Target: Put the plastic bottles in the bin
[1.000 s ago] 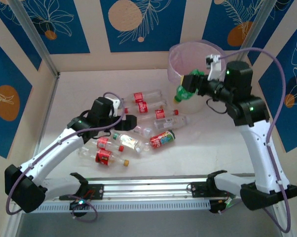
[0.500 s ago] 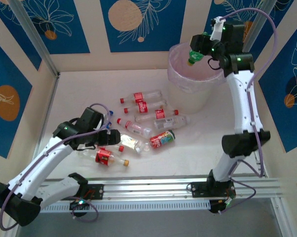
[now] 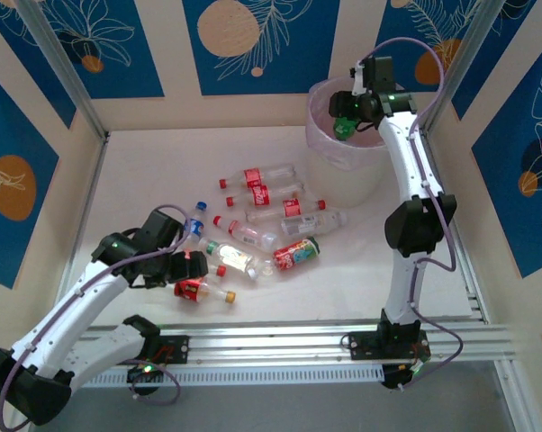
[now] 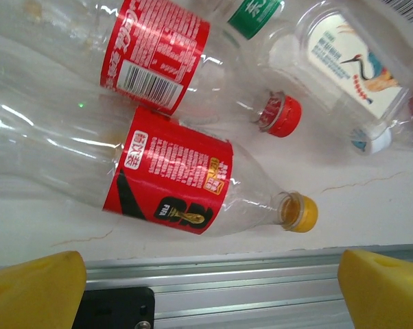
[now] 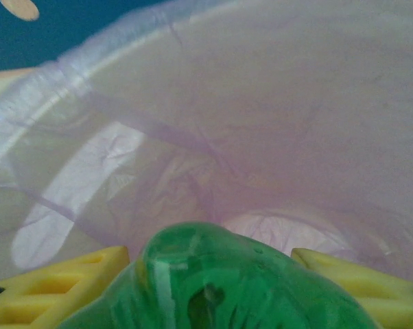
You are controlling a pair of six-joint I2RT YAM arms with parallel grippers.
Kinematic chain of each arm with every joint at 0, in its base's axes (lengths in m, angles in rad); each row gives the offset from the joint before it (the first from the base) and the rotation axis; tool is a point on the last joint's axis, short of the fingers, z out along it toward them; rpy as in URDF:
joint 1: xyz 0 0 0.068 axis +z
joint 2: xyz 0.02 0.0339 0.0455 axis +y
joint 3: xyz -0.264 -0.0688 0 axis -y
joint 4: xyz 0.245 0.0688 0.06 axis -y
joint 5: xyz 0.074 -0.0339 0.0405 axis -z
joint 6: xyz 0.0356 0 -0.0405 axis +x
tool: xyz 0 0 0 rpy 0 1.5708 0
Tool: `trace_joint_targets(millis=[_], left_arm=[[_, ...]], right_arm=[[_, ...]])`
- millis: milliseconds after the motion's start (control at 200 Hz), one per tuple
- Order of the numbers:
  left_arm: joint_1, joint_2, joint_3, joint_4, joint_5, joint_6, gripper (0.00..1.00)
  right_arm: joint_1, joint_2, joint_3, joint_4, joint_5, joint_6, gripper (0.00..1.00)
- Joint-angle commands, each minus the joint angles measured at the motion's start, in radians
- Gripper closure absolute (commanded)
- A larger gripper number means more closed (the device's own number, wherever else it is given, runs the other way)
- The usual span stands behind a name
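Over the mouth of the bin [image 3: 329, 153], at the far right of the table [image 3: 145, 171], the right pincer [image 3: 345, 126] is gripping the green bottle [image 3: 341, 130], its fingers clamped on the bottle from both sides. In the right wrist cam the bottle is sitting btwn the two yellow fingers [image 5: 62, 284], w/ the bin's pale lilac bag lining spreading out beyond it. Can't tell whether the bottle is already below the rim or just above it.

The left pincer [image 3: 183, 270] is hovering low at the near left edge of the bottle cluster [image 3: 266, 211], fingers standing wide apart w/ nothing btwn them. Its wrist cam is looking down on a clear bottle w/ red label and yellow cap [image 4: 172, 178], lying on its side just ahead of the fingertips, parallel to the aluminium rail [image 4: 261, 301]. A 2nd red-label bottle w/ red cap [image 4: 165, 55] is lying right next to it, touching or nearly so, and a clear bottle w/ a white bird label [image 4: 350, 62] is lying beside that.

The rest of the plastic bottles are lying flat mid-table, some of them close beside the bin; a blue-capped one [image 3: 195, 219] is resting near the left arm's wrist.
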Motion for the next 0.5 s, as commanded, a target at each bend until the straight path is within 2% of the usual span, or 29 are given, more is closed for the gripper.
trace_joint_targets(millis=[0, 175, 340, 495], left_arm=[[0.015, -0.012, -0.032, -0.02, 0.031, -0.035, 0.06], [0.017, -0.028, -0.098, 0.013, 0.05, -0.064, 0.07], [0.016, -0.029, -0.142, 0.047, 0.065, -0.079, 0.07], [0.016, -0.02, -0.178, 0.077, 0.082, -0.094, 0.03]], right_arm=[[0.009, 0.015, -0.017, 0.003, 0.028, -0.016, 0.62], [0.011, 0.043, -0.051, 0.018, 0.039, -0.018, 0.58], [0.013, 0.038, -0.093, 0.044, 0.047, -0.019, 0.41], [0.014, 0.03, -0.109, 0.051, 0.047, -0.02, 0.33]])
